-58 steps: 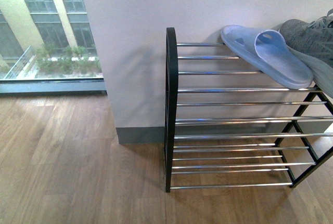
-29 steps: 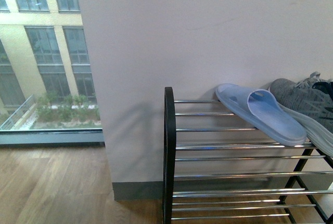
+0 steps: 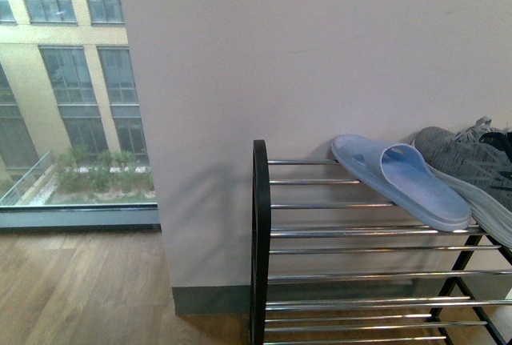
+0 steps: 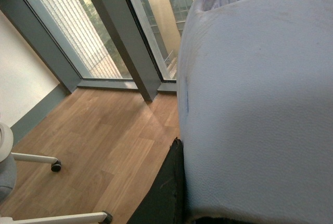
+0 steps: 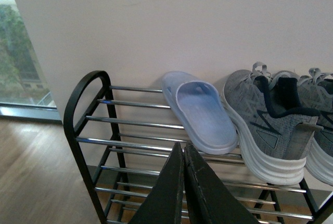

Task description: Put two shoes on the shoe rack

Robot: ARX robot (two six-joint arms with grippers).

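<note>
Two grey sneakers (image 5: 270, 125) on the top tier of the shoe rack (image 5: 99, 130), against the wall.
Soles side by side; one pale blue slipper (image 5: 200, 112) just beside them on the same rods. Right tool (image 5: 183, 154): fingers pressed together, holding nothing, in front of the rack. Left tool: fingers shut; a large pale blue surface (image 4: 260, 109) fills its wrist view beside one dark finger (image 4: 169, 182).

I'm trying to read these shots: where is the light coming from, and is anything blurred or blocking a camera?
Front view: daylight from the window on the left; the shoe rack throws a soft shadow on the wall, and its rods glint. Left wrist view: a pale blue object, too close to identify, fills most of the frame. Right wrist view: sharp and evenly lit, with the shut right gripper dark in the foreground.
</note>
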